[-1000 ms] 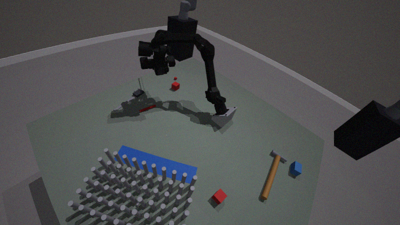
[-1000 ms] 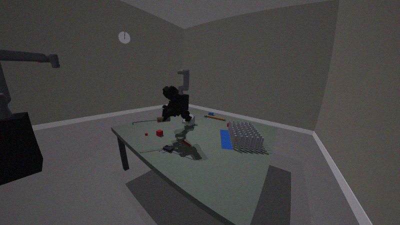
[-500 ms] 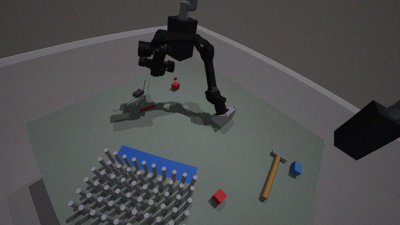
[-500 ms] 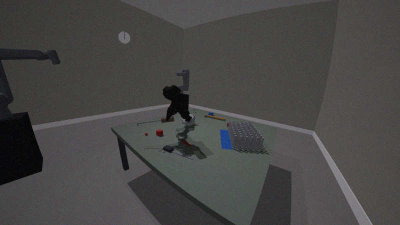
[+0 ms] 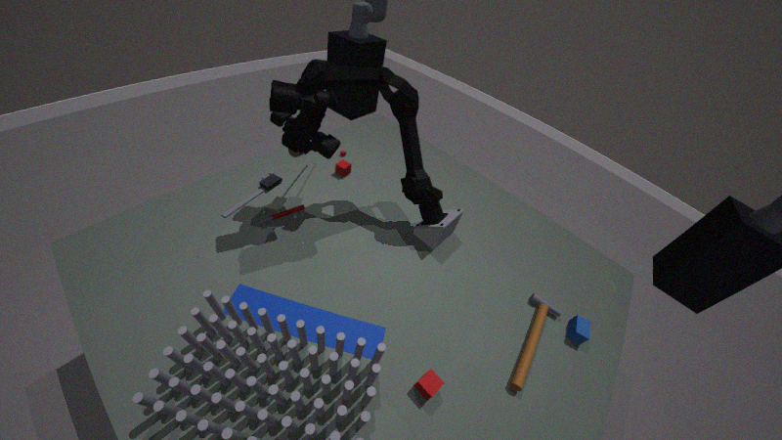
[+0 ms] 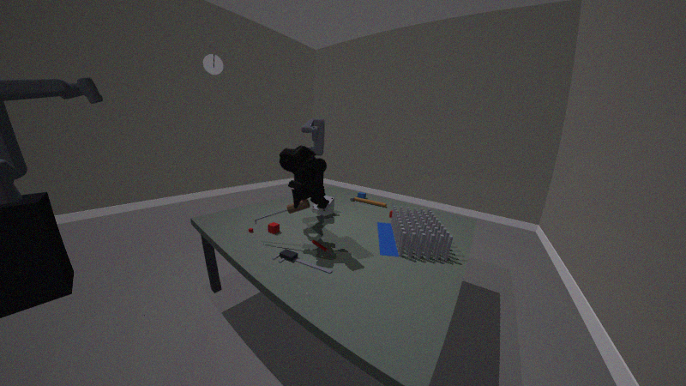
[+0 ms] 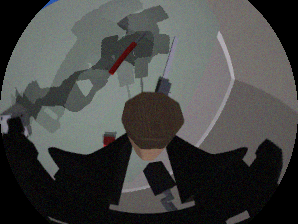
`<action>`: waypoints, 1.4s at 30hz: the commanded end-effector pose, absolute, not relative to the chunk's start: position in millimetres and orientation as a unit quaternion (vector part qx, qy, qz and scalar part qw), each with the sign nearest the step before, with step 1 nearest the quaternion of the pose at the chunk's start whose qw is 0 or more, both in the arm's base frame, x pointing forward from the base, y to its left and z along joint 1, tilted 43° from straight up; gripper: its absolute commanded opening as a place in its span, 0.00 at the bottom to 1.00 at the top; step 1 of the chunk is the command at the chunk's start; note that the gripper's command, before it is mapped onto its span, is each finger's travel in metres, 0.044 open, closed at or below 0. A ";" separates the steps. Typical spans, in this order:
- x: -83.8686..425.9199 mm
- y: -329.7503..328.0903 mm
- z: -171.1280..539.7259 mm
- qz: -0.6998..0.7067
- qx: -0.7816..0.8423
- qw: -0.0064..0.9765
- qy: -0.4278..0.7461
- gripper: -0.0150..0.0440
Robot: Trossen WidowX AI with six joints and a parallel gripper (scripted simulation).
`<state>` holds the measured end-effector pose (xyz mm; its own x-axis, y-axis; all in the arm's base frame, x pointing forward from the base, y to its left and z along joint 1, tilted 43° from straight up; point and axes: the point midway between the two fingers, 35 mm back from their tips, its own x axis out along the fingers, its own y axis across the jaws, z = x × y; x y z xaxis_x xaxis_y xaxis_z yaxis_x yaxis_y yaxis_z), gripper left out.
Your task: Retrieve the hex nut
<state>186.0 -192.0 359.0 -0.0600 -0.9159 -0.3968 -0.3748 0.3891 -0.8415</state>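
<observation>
My gripper (image 5: 296,149) (image 6: 297,203) (image 7: 149,134) is shut on the wooden handle (image 5: 295,154) (image 6: 297,207) (image 7: 152,117) of a hook tool, held above the back left of the table in the top view. Its thin rod (image 6: 273,214) shows in the exterior view, bent at the tip and pointing away from the spacers. The standing grey spacers (image 5: 229,374) (image 6: 422,240) are far from the tool. The blue taped strip (image 5: 316,316) (image 6: 386,239) lies along their near side. The nut cannot be made out in any view.
Below the arm lie a red-handled tool (image 5: 287,211) (image 6: 319,245) (image 7: 122,58) and a dark block with a pale rod (image 5: 270,181) (image 6: 288,255) (image 7: 163,85). A red cube (image 5: 343,168) (image 6: 273,227) is near. A hammer (image 5: 529,347) (image 6: 369,202), blue block (image 5: 578,330) and second red cube (image 5: 429,383) lie right of the spacers.
</observation>
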 end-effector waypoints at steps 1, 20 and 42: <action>194.5 -185.4 352.4 -0.312 -0.444 0.542 0.641 0.25; 228.8 -155.7 327.7 -0.400 -0.286 0.699 0.519 0.25; 258.4 -119.1 296.2 -0.475 0.000 0.800 0.365 0.25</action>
